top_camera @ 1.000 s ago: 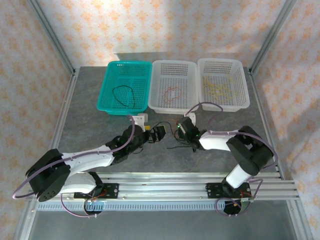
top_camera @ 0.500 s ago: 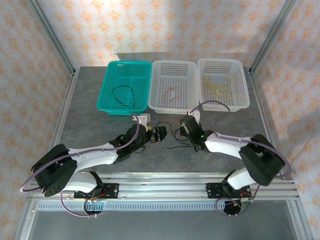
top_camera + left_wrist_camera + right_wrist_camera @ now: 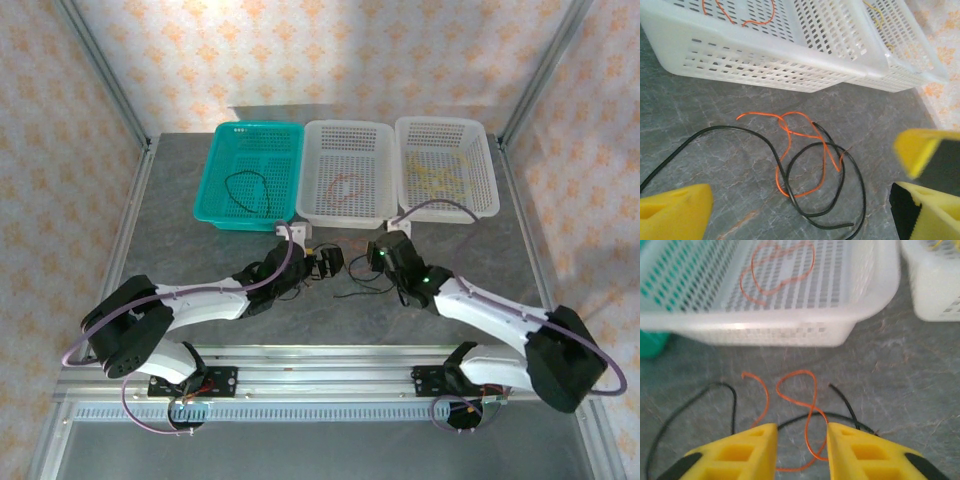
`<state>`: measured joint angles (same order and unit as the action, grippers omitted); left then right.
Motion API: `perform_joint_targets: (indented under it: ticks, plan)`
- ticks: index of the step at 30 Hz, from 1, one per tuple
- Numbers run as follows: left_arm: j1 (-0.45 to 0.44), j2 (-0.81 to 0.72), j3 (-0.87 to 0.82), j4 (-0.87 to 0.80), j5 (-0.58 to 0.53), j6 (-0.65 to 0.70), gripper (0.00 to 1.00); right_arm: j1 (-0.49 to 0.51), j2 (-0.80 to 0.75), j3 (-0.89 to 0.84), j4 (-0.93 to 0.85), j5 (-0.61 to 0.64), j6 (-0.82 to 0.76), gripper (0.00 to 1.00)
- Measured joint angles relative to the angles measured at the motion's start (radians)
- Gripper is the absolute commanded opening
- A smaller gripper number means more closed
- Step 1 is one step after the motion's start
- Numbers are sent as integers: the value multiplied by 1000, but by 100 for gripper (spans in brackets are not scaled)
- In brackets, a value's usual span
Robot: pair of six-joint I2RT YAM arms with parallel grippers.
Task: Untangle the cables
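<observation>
On the grey stone-look table (image 3: 180,250), near the middle: a thin orange-red wire (image 3: 781,162) and a thin black wire (image 3: 735,128), looped over each other and touching in a few spots.

At 12 o'clock from this tangle: a white plastic basket with holes (image 3: 345,216), with another orange-red loop (image 3: 345,184) lying inside. At 9 o'clock of that basket, right beside it: a teal plastic basket (image 3: 245,222) with a black loop (image 3: 247,190) inside. At 3 o'clock: a second white basket (image 3: 450,212) with yellow wire (image 3: 437,178) inside.

At 9 o'clock of the tangle: the left claw (image 3: 327,265), yellow fingers spread wide, holding nothing.

At 3 o'clock of the tangle: the right claw (image 3: 801,450), raised over the table, yellow fingers apart with a smaller gap, a bit of the orange-red wire seen in that gap, not pinched.
</observation>
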<state>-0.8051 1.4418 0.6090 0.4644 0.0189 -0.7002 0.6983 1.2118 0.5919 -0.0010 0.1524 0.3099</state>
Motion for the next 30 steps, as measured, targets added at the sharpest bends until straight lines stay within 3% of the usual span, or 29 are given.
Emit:
perform_joint_targets:
  ticks: [5, 11, 22, 30]
  plan:
    - [0, -2, -31, 80, 22, -37, 92, 3, 137, 6, -13, -34, -45, 60]
    - [9, -9, -85, 109, 30, -70, 92, 2, 217, 27, -4, -20, -50, 61]
    - [16, -33, -87, 110, 30, -76, 91, 2, 328, 55, 80, 43, -34, 53]
    - [23, -33, -89, 121, 36, -78, 92, 2, 367, 57, 108, 67, -14, 33]
